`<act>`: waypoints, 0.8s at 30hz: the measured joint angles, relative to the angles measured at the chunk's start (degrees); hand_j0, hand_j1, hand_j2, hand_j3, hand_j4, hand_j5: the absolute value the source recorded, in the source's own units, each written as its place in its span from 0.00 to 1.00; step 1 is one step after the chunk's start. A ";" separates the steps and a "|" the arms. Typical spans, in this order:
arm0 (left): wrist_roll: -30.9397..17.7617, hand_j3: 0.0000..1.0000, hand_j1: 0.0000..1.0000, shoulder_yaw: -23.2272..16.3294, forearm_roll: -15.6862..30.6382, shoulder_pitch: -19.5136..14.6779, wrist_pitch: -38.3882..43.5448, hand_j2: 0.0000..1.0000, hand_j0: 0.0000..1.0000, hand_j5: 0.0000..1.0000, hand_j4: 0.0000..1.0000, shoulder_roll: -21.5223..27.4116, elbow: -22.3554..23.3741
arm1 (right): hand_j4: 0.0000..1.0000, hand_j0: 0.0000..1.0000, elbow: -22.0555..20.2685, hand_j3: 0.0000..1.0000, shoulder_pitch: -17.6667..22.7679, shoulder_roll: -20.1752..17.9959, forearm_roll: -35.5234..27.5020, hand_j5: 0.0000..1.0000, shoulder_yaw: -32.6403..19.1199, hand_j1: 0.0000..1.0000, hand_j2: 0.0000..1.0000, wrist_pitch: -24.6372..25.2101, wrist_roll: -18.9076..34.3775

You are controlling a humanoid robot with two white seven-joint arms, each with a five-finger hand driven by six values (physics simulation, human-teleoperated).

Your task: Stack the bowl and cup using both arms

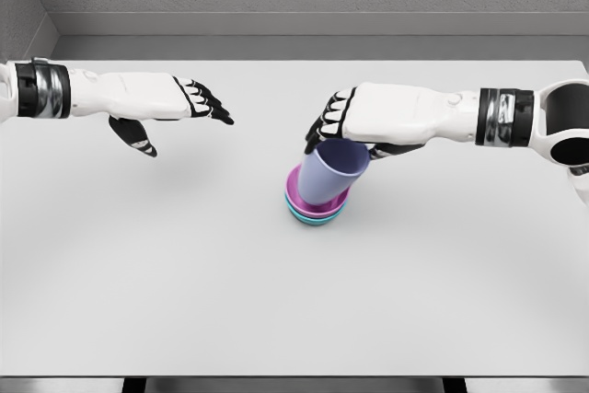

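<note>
Stacked bowls (316,210), cup (329,175) under right fingers (324,126).

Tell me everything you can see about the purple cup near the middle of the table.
The purple cup is a plain, smooth, lavender tumbler that looks like plastic. It sits tilted, its base in the pink bowl, which is nested in a teal bowl, and its rim leans up toward the right hand. That hand's fingers curl around its upper part. It stands slightly right of the white table's middle.

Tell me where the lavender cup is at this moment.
In the head view, the lavender cup sits tilted in the stacked bowls near the table's middle, under the right hand.
</note>
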 measured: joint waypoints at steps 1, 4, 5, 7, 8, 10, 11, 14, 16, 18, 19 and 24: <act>0.00 1.00 1.00 0.00 0.00 0.09 0.00 1.00 1.00 1.00 1.00 0.00 0.00 | 0.71 0.71 0.10 0.71 0.18 -0.01 0.15 0.71 0.05 0.71 0.71 0.00 0.00; 0.00 1.00 1.00 0.00 0.01 0.09 0.00 1.00 1.00 1.00 1.00 0.00 0.00 | 0.71 0.71 0.27 0.71 0.44 0.00 0.60 0.71 0.18 0.71 0.71 -0.01 0.00; 0.00 1.00 1.00 0.00 0.02 0.09 0.00 1.00 1.00 1.00 1.00 0.00 0.00 | 0.71 0.71 0.29 0.71 0.44 0.01 0.67 0.71 0.25 0.71 0.71 0.00 0.00; 0.00 1.00 1.00 0.00 0.02 0.09 0.00 1.00 1.00 1.00 1.00 0.00 0.00 | 0.71 0.71 0.31 0.71 0.44 0.05 0.75 0.71 0.58 0.71 0.71 0.00 0.00; 0.00 1.00 1.00 0.00 0.02 0.09 0.00 1.00 1.00 1.00 1.00 0.00 0.00 | 0.71 0.71 0.31 0.71 0.44 0.06 0.78 0.71 0.68 0.71 0.71 0.00 0.00; 0.00 1.00 1.00 0.00 0.02 0.09 0.00 1.00 1.00 1.00 1.00 0.00 0.00 | 0.71 0.71 0.31 0.71 0.44 0.11 0.81 0.71 0.82 0.71 0.71 0.00 0.00; 0.00 1.00 1.00 0.00 0.02 0.09 0.00 1.00 1.00 1.00 1.00 0.00 0.00 | 0.71 0.71 0.30 0.71 0.44 0.14 0.83 0.71 0.85 0.71 0.71 0.01 -0.01; 0.00 1.00 1.00 0.00 0.01 0.09 0.00 1.00 1.00 1.00 1.00 -0.02 0.00 | 0.71 0.71 0.34 0.71 0.18 0.22 0.87 0.71 0.92 0.71 0.71 0.00 0.00; 0.00 1.00 1.00 0.00 0.01 0.09 0.00 1.00 1.00 1.00 1.00 -0.01 0.00 | 0.71 0.71 0.35 0.71 0.18 0.26 1.19 0.71 0.94 0.71 0.71 0.01 0.00; 0.00 1.00 1.00 0.00 0.01 0.09 0.00 1.00 1.00 1.00 1.00 -0.01 0.00 | 0.71 0.71 0.49 0.71 0.26 0.53 1.41 0.71 0.95 0.71 0.71 0.00 0.00; 0.00 1.00 1.00 0.00 0.02 0.09 0.00 1.00 1.00 1.00 1.00 0.00 0.02 | 0.71 0.71 0.66 0.71 0.26 0.65 1.53 0.71 0.97 0.71 0.71 0.01 0.00; 0.00 1.00 1.00 0.00 0.02 0.09 0.00 1.00 1.00 1.00 1.00 0.00 0.01 | 0.71 0.71 1.26 0.71 0.35 1.07 1.98 0.71 1.03 0.71 0.71 0.00 0.00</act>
